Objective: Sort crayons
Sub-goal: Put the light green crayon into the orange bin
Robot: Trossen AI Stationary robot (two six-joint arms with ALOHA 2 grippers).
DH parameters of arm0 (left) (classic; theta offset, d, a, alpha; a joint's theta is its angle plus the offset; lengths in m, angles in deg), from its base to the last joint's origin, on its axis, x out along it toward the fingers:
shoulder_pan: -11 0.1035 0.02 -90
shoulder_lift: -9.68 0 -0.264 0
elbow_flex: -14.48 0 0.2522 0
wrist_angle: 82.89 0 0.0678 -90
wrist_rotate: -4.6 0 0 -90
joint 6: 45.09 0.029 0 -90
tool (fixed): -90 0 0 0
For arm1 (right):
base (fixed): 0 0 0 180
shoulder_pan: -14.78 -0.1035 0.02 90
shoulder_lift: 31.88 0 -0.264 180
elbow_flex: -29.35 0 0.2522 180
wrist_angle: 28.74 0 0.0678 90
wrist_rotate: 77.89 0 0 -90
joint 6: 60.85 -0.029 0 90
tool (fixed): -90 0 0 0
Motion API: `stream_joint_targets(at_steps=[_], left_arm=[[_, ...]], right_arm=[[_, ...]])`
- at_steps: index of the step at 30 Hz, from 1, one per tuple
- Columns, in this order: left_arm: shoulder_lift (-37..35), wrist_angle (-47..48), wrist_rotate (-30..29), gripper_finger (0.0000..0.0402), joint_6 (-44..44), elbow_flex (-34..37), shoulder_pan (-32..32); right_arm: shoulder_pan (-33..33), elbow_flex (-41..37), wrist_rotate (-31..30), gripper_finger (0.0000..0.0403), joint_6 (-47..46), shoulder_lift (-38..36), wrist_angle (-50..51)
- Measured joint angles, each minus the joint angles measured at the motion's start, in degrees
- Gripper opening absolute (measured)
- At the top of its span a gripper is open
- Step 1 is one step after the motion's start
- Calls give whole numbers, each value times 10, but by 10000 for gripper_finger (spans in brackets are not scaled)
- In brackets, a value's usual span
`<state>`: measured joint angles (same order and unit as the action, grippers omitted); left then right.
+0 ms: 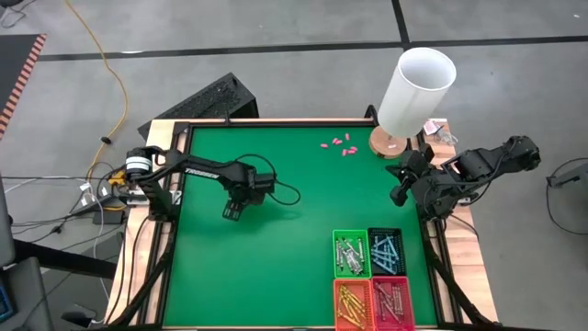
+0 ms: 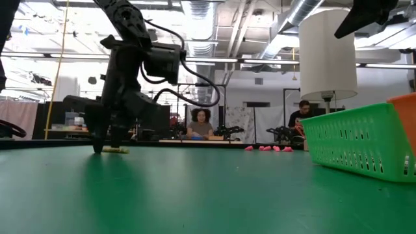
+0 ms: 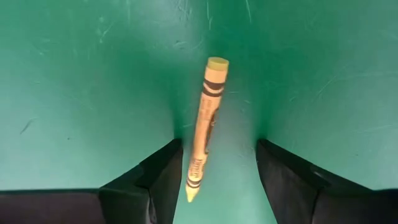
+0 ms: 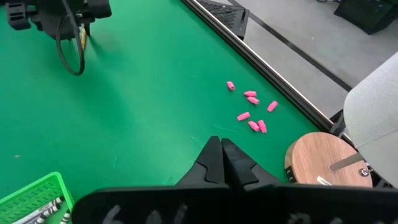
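A single yellow-orange crayon point(image 3: 205, 130) lies flat on the green table point(image 1: 276, 267), left of the middle. My left gripper point(image 3: 214, 183) points straight down over it, open, with one finger on each side of the crayon's pointed end; the crayon lies along the gap, nearer one finger. In the low view the fingertips point(image 2: 104, 146) reach almost down to the table beside the crayon point(image 2: 117, 150). My right gripper point(image 4: 221, 158) is shut on nothing and waits raised over the table's right edge point(image 1: 401, 190). Other crayons fill the baskets at the near right.
Four small baskets stand together at the near right: green point(image 1: 351, 253) with grey-white crayons, dark point(image 1: 386, 253) with light blue ones, orange point(image 1: 352, 303) with yellow ones, red point(image 1: 391, 302) with reddish ones. Pink stubs point(image 1: 340, 144) lie at the far side beside a white-shaded lamp point(image 1: 415, 87).
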<state>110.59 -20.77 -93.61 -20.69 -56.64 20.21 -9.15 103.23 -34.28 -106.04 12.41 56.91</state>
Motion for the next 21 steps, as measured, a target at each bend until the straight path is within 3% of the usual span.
stream_joint_targets(at_steps=[6, 21], left_arm=[[0, -10, 36, 169, 4, 11, 12], [2, -40, 33, 37, -11, 12, 12]], right_arm=[[0, 0, 0, 0, -2, 0, -3], [0, 0, -2, 0, -15, 0, -4]])
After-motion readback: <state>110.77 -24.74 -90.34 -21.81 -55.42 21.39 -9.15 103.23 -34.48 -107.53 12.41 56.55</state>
